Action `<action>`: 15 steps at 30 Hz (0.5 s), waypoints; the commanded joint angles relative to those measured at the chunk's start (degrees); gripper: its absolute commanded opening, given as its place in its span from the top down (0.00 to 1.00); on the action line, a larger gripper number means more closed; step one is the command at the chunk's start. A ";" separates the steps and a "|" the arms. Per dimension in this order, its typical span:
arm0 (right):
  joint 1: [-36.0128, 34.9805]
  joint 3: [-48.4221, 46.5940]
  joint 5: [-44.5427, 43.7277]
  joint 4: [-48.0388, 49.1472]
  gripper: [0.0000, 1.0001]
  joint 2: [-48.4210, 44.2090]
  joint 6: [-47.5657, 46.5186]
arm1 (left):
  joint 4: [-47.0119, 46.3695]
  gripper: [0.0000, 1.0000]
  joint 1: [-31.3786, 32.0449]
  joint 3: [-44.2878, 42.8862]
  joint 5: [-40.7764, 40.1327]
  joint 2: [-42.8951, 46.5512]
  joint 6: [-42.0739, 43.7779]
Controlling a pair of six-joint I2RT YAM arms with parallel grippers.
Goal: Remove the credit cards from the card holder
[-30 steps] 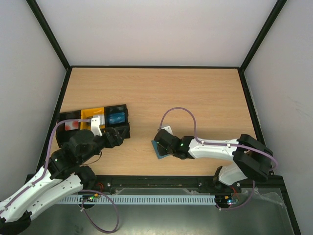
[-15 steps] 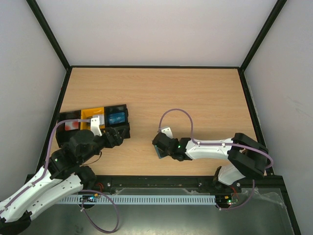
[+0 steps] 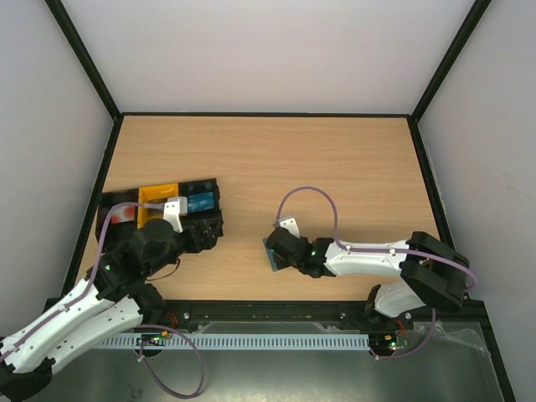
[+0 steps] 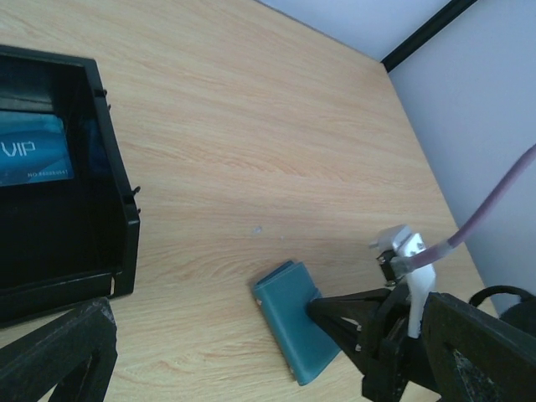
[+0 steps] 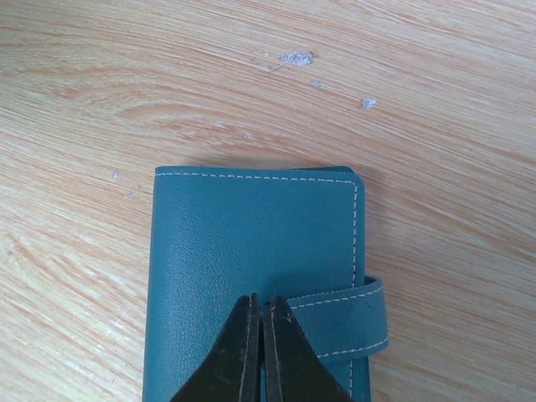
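Observation:
The teal card holder point(image 5: 251, 243) lies closed and flat on the wood, its strap point(image 5: 360, 314) wrapped over the right edge. My right gripper point(image 5: 262, 300) is shut, its tips together on the cover at the strap's free end; I cannot tell whether they pinch it. From above, the card holder point(image 3: 273, 254) peeks out left of the right gripper point(image 3: 281, 251). My left gripper point(image 3: 197, 230) is open over the trays, nothing in it. In the left wrist view the card holder point(image 4: 293, 327) lies ahead. A blue card point(image 4: 29, 151) lies in a black tray point(image 4: 117, 226).
A row of black and yellow trays point(image 3: 159, 194) stands at the left; one holds the blue card point(image 3: 199, 202), another a red and white card point(image 3: 121, 214). Black frame rails border the table. Small crumbs point(image 5: 295, 58) lie beyond the holder.
The right gripper's jaws have closed over the card holder, shifting slightly. The left arm has moved a little to the right along the trays.

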State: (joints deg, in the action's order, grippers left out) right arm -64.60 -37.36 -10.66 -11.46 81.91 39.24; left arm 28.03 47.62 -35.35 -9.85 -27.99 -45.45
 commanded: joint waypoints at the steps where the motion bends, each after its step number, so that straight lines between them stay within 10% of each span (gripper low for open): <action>1: -0.37 1.87 1.26 1.86 0.98 -2.91 1.18 | -2.30 0.00 0.16 1.90 2.04 -2.51 -0.42; 15: -0.43 2.52 2.92 1.37 0.92 -5.35 0.84 | -6.06 0.00 0.19 4.09 4.40 -3.17 0.33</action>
State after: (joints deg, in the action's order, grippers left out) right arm -64.60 -35.09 -4.60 -8.27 77.23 40.32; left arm 23.88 47.62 -32.29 -6.07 -31.97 -45.63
